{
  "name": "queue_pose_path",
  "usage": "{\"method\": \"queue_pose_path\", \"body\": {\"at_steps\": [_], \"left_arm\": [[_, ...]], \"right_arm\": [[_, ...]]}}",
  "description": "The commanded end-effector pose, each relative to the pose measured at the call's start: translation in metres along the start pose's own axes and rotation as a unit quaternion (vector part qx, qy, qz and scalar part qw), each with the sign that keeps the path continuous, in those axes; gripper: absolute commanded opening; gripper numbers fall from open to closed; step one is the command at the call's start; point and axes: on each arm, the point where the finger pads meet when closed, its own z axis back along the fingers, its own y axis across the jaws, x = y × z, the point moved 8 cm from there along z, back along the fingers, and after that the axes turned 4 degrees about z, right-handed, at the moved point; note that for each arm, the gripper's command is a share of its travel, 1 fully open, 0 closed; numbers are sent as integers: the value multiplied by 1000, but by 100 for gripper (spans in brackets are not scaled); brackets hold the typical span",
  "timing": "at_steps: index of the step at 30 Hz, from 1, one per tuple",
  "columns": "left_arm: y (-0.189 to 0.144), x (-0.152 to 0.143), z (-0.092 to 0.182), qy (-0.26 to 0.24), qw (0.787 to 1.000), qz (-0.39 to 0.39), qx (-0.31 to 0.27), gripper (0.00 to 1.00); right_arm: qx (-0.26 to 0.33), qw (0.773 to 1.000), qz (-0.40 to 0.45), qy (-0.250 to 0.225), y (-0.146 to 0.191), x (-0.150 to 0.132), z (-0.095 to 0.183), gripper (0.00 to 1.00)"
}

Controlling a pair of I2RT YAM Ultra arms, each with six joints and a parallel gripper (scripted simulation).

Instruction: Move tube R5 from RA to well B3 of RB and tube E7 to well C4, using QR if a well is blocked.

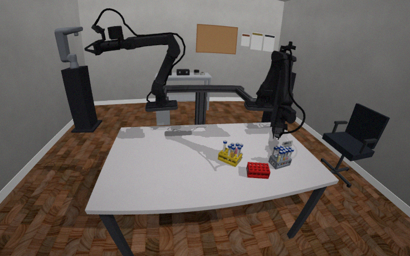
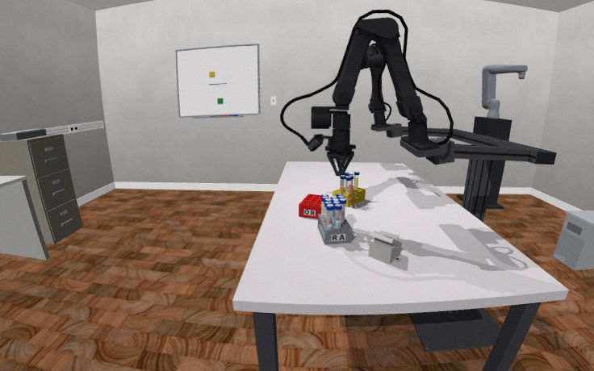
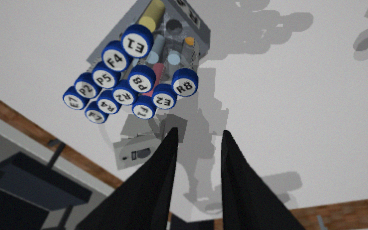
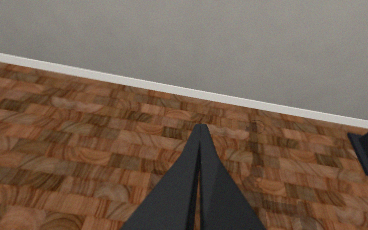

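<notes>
Step in hand, judged: fetching E7. In the left wrist view the left gripper is part-open and empty. Beyond its fingertips, the clear, blue-capped tube E7 stands in the grey plastic rack RA, at the far end of a cap row. Next move: centre over E7 and descend without nudging neighbouring caps. No cap legible there reads R5; presumably already transferred.

Farther along the bench: red block-shaped rack QR, no tubes seen, then yellow plastic rack RB, holding several tubes.

Farthest, the right gripper is closed on nothing, off the bench.

View differences: left wrist gives readable caps; top and exterior do not, but show RB and QR, both missing from the wrist view.
</notes>
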Motion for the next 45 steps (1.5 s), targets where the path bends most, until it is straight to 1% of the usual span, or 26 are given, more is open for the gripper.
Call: {"method": "queue_pose_path", "body": {"at_steps": [1, 5, 7, 22, 24, 30, 32, 33, 34, 36, 41, 42, 45], "left_arm": [[17, 1, 4, -13, 1000, -28, -6, 30], [34, -10, 0, -8, 1000, -28, -10, 30], [34, -10, 0, -8, 1000, -28, -10, 30], [104, -43, 0, -9, 1000, -28, -9, 30], [104, -43, 0, -9, 1000, -28, -9, 30], [130, -57, -1, -9, 1000, -28, -9, 30], [130, -57, -1, -9, 1000, -28, -9, 30], [132, -55, 5, -14, 1000, -28, -1, 30], [127, -49, 7, -18, 999, -38, 2, 30], [113, -57, 1, -7, 999, -37, -15, 30], [111, -56, 1, -7, 999, -34, -15, 30], [118, -57, 2, -10, 1000, -25, -8, 30], [118, -55, 2, -14, 1000, -26, -4, 30]], "right_arm": [[-13, 1000, -4, -24, -8, 20, 12, 0], [-13, 1000, -4, -24, -8, 20, 12, 0], [-13, 1000, -4, -24, -8, 20, 12, 0], [-13, 1000, -4, -24, -8, 20, 12, 0], [-13, 1000, -4, -24, -8, 20, 12, 0], [-13, 1000, -4, -24, -8, 20, 12, 0], [-13, 1000, -4, -24, -8, 20, 12, 0], [-13, 1000, -4, -24, -8, 20, 12, 0], [-13, 1000, -4, -24, -8, 20, 12, 0], [-13, 1000, -4, -24, -8, 20, 12, 0], [-13, 1000, -4, -24, -8, 20, 12, 0], [-13, 1000, -4, -24, -8, 20, 12, 0], [-13, 1000, -4, -24, -8, 20, 12, 0]]}}
